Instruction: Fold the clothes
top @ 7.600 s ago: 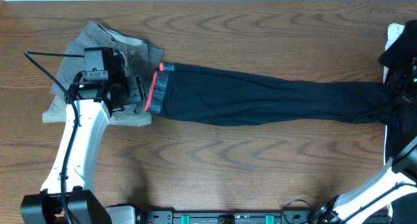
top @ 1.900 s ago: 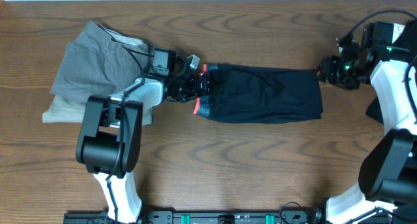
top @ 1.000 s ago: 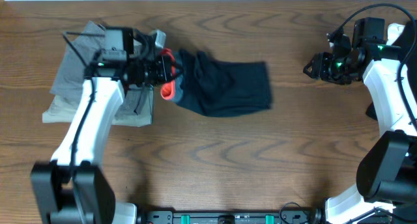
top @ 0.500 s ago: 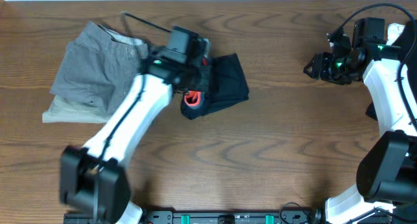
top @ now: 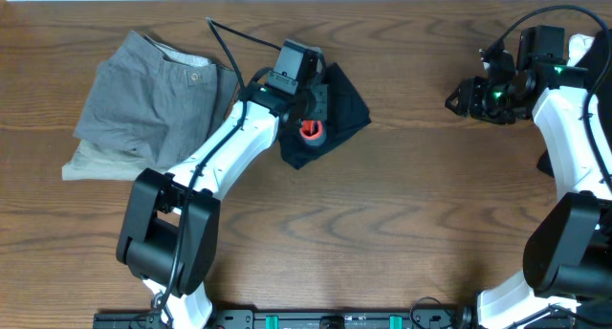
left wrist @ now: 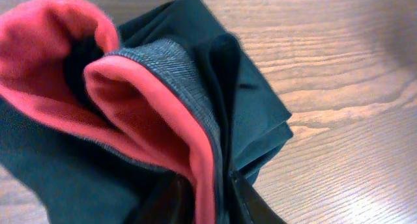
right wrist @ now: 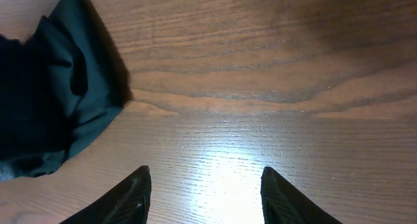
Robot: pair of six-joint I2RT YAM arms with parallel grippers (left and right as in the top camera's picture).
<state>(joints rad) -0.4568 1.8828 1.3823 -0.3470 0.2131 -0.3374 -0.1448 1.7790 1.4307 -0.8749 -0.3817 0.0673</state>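
The dark navy trousers (top: 342,111) lie bunched in a small, folded-up bundle on the table, right of centre-left. My left gripper (top: 308,120) is shut on the waistband, and its coral-red edge (top: 311,130) shows at the fingers. In the left wrist view the coral and mottled grey waistband (left wrist: 163,74) curls open above my left gripper (left wrist: 205,201), with navy cloth (left wrist: 260,120) beside it. My right gripper (top: 457,101) is open and empty, well right of the bundle. In the right wrist view its fingers (right wrist: 205,188) hover over bare wood, with the trousers (right wrist: 45,100) at far left.
Grey button-front shorts (top: 143,99) lie on a beige cloth (top: 91,162) at the left of the table. A white object (top: 579,48) and a dark item (top: 548,163) sit at the right edge.
The trousers lay stretched out long; now they are folded into a small bundle. My left gripper carried the waistband rightward. My right gripper has let go and has held still for the last second.
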